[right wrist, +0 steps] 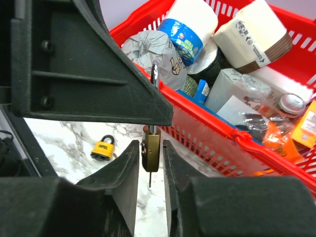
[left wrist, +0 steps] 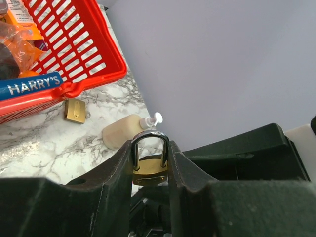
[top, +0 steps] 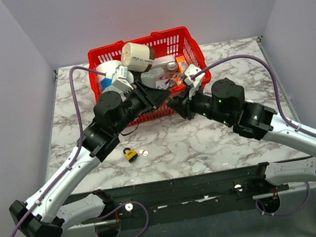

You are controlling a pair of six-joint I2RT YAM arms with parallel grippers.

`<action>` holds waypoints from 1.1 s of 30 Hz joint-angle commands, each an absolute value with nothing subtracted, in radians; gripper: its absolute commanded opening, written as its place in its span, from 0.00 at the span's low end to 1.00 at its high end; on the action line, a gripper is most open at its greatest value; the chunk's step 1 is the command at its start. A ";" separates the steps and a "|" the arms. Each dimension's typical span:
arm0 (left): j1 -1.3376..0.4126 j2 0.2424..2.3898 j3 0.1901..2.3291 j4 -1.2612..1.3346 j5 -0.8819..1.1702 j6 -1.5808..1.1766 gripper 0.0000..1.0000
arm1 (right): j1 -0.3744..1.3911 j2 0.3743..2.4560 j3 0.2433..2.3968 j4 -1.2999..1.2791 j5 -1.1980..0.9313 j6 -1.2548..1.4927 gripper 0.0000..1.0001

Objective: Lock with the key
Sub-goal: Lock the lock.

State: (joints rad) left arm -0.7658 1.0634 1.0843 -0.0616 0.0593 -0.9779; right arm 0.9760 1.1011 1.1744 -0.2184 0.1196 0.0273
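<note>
My left gripper (top: 165, 100) is shut on the steel shackle of a brass padlock (left wrist: 149, 170) and holds it in the air in front of the red basket (top: 187, 34). In the left wrist view its fingers (left wrist: 114, 170) pinch the shackle from both sides. In the right wrist view the padlock's body (right wrist: 151, 148) hangs between my right gripper's (right wrist: 149, 145) fingers, with a thin gap on each side. A thin key (right wrist: 150, 178) sticks out below the body. In the top view my right gripper (top: 176, 105) meets the left one tip to tip.
A yellow padlock (top: 130, 154) with small keys (top: 143, 152) lies on the marble table (top: 209, 140); it also shows in the right wrist view (right wrist: 102, 148). Another brass padlock (left wrist: 75, 110) and a beige pump bottle (left wrist: 129, 131) lie by the basket, which is full of packages.
</note>
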 commanded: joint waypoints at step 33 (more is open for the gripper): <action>-0.715 1.032 1.060 -0.031 0.137 -1.022 0.00 | 0.927 1.098 1.209 -0.288 0.020 -0.034 0.21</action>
State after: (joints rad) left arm -0.7143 1.0340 1.0634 -0.0467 0.1440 -0.9966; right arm 0.9291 1.0863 1.1744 -0.3153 -0.0540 -0.0006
